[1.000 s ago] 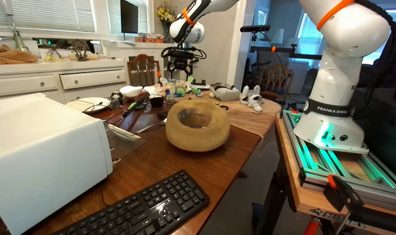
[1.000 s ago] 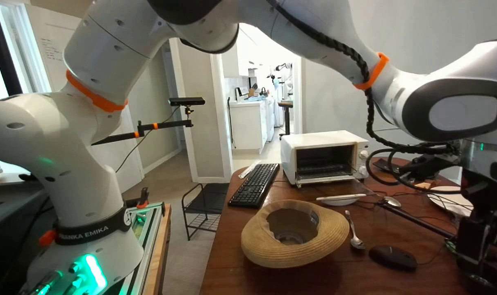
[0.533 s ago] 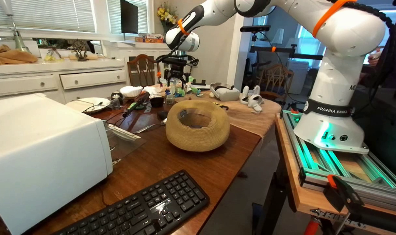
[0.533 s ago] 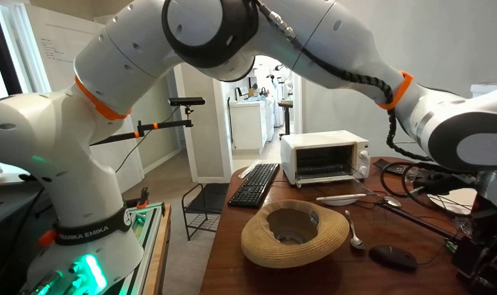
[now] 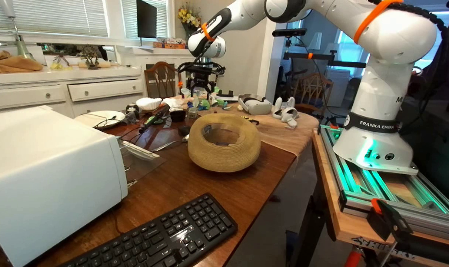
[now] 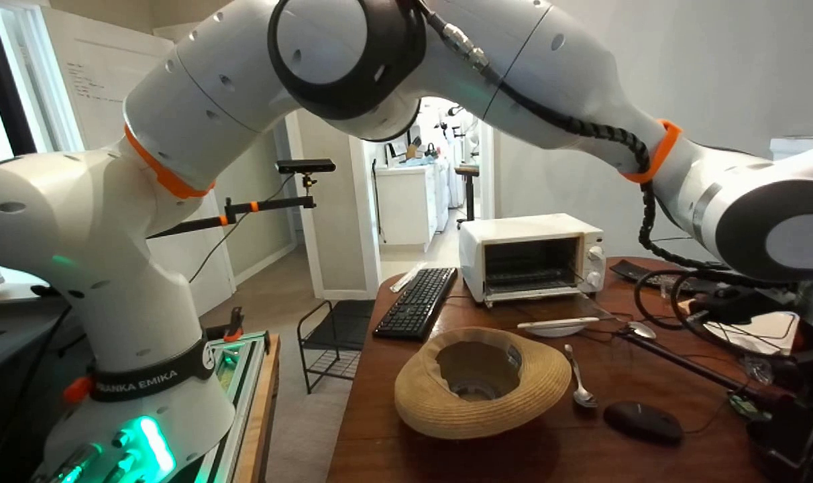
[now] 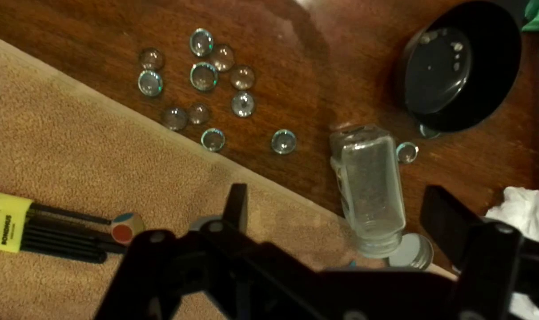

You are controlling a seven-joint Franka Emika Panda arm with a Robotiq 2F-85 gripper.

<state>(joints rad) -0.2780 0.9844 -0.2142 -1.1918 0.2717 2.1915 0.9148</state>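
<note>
My gripper [image 7: 338,202] is open and empty in the wrist view, its fingers wide apart. A clear square glass jar [image 7: 372,191] lies on its side below and between the fingers, its open mouth toward the gripper base. A silver lid [image 7: 412,252] lies by the mouth. Several clear glass beads [image 7: 203,76] lie scattered on the wood, beside the jar and farther left. A black bowl [image 7: 496,66] stands beyond the jar. In an exterior view the gripper [image 5: 200,95] hangs pointing down over the cluttered far end of the table. In another exterior view it is dark and cut off.
A tan cloth [image 7: 96,178] carries a yellow-held hex key set [image 7: 5,220] and a coloured-dot die [image 7: 125,229]. Crumpled white paper [image 7: 520,211] lies right. A straw hat [image 5: 224,155], toaster oven [image 6: 527,228], keyboard [image 6: 416,305], mouse [image 6: 642,421], spoon [image 6: 582,389] and headset [image 5: 256,105] are on the table.
Over the first half second the arm reached outward and the gripper came down closer to the table. Since then it has moved only slightly. The table objects have not moved.
</note>
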